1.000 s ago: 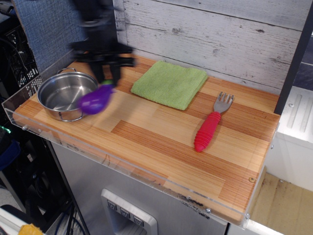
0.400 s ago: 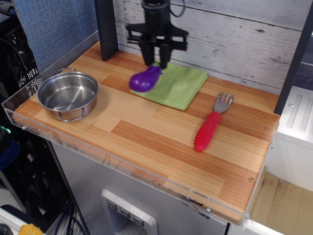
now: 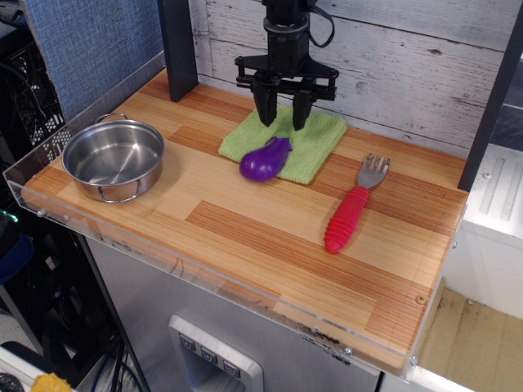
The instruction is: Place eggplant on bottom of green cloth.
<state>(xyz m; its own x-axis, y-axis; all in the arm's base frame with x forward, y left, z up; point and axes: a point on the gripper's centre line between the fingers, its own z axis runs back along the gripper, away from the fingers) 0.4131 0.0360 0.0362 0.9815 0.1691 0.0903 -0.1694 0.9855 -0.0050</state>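
The purple eggplant [image 3: 265, 159] lies on the near edge of the light green cloth [image 3: 319, 137], its stem end pointing up-right and its body overhanging the cloth's front edge onto the wood. My gripper [image 3: 284, 118] hangs just above and behind the eggplant over the cloth. Its two black fingers are spread apart and hold nothing. The arm comes down from the top of the view in front of the plank wall.
A steel pot [image 3: 113, 158] stands at the left end of the wooden counter [image 3: 245, 237]. A fork with a red handle [image 3: 353, 209] lies right of the cloth. A dark post [image 3: 178, 49] stands at the back left. A clear plastic lip runs along the front and left edges.
My gripper carried the eggplant from beside the pot rightward to the cloth, then opened. The eggplant now rests on the cloth's near edge, free of the fingers.
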